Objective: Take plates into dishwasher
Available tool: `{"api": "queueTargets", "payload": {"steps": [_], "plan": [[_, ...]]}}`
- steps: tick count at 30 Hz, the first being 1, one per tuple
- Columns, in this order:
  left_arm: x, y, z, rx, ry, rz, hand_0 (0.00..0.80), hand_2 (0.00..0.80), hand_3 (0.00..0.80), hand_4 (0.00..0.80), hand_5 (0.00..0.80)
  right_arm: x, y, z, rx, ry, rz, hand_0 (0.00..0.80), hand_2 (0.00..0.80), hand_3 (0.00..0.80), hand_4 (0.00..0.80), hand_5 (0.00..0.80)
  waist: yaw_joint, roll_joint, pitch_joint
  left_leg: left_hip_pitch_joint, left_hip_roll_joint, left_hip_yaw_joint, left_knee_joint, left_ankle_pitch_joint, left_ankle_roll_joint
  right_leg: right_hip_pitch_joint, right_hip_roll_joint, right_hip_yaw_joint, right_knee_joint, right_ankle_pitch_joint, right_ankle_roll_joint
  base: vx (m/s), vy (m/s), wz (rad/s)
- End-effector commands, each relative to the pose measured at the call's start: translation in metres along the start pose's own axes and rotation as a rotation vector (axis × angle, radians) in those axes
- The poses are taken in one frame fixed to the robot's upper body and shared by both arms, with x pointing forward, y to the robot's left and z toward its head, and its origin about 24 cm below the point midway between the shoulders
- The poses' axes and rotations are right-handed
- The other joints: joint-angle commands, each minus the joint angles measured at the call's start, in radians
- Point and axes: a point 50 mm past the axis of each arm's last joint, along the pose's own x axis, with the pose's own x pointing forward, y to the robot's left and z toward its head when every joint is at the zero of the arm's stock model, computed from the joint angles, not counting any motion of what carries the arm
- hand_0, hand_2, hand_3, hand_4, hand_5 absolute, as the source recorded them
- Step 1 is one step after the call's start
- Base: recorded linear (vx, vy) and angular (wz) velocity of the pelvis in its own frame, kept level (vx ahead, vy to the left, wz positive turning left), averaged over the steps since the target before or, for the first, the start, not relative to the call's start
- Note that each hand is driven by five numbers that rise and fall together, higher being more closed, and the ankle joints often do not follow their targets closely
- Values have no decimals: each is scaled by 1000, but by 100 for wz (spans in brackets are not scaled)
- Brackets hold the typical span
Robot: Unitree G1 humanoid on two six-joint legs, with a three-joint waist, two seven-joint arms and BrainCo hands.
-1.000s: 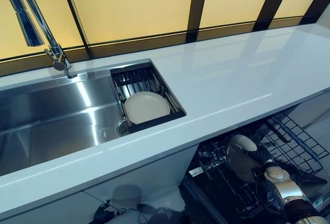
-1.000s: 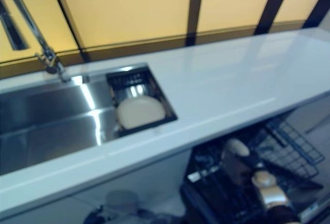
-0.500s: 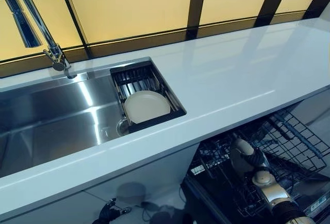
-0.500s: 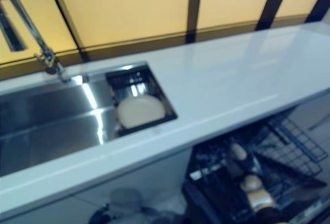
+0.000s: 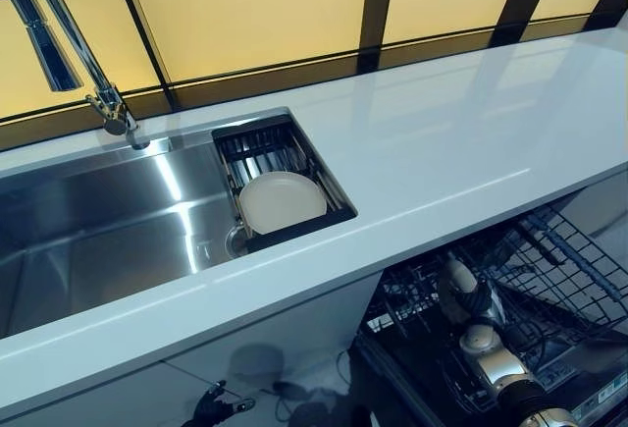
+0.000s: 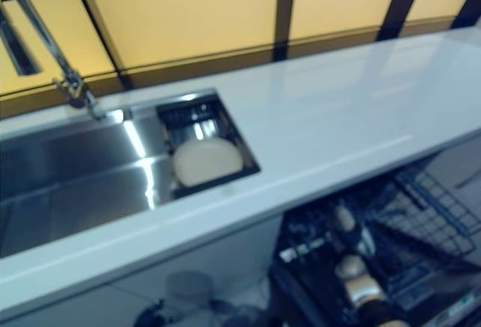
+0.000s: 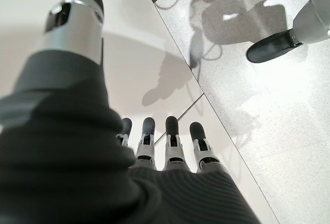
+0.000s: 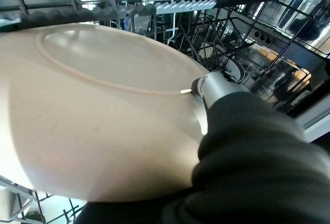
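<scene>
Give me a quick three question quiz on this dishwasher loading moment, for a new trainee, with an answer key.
1. True or false: the right hand holds a plate over the dishwasher rack.
2. Where is the other plate? A) on the counter B) in the sink's black drain basket C) on the floor
3. Fill in: the left hand hangs low beside a white cabinet front, fingers straight and holding ____.

Key: 1 true; 2 B; 3 nothing.
</scene>
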Motion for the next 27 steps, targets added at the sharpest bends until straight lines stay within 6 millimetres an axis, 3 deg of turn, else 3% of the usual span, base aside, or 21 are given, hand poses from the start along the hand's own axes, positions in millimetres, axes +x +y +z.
{"api": "queueTargets", "payload": {"steps": [1, 10, 27], "plan": [[9, -5, 28, 25, -85, -14, 0, 0, 0, 0, 0, 6, 9, 26, -15, -68, -40, 800, 800, 800, 800, 800, 19, -23, 2, -109, -31, -86, 67, 0, 53, -4, -37, -44, 97, -65, 31, 0, 0, 0], [10, -13, 36, 34, -109, -37, 0, 0, 0, 0, 0, 5, 19, 27, -90, -73, -65, 800, 800, 800, 800, 800, 26, -13, 9, -119, -34, -88, 77, -2, 53, -10, -41, -50, 104, -69, 30, 0, 0, 0], [14, -13, 49, 53, -138, -41, 0, 0, 0, 0, 0, -1, 34, 5, -240, -25, 16, 800, 800, 800, 800, 800, 38, -9, 32, -140, -39, -97, 85, 0, 54, -28, -43, -60, 115, -71, 29, -5, -4, 3]]}}
